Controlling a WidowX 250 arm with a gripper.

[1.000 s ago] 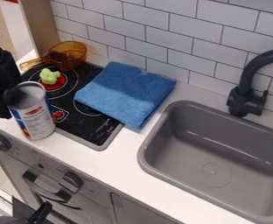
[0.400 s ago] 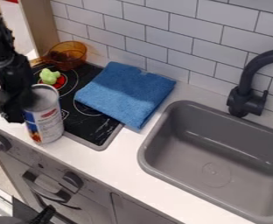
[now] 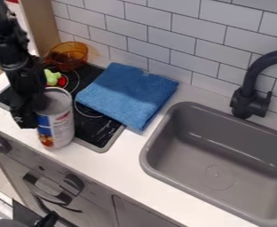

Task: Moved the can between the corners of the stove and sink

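My arm (image 3: pixel 3 37) comes in at the upper left corner and drops steeply, leaning a little to the right as it descends across the left part of the stove (image 3: pixel 99 135). At its lower end my gripper (image 3: pixel 31 113) hangs pointing down, right up against the left side of the can (image 3: pixel 57 127), with its dark body covering part of the can's rim. From this angle I cannot tell whether I am clamped on the can or only beside it. The can is upright at the stove's front edge, left of the sink (image 3: pixel 150 155), its round top facing up. Behind my wrist a green toy piece (image 3: pixel 50 79) peeks out, with the amber pot (image 3: pixel 69 53) near the wall. The blue cloth (image 3: pixel 126 95) lies partly over the stove, between the can and the sink
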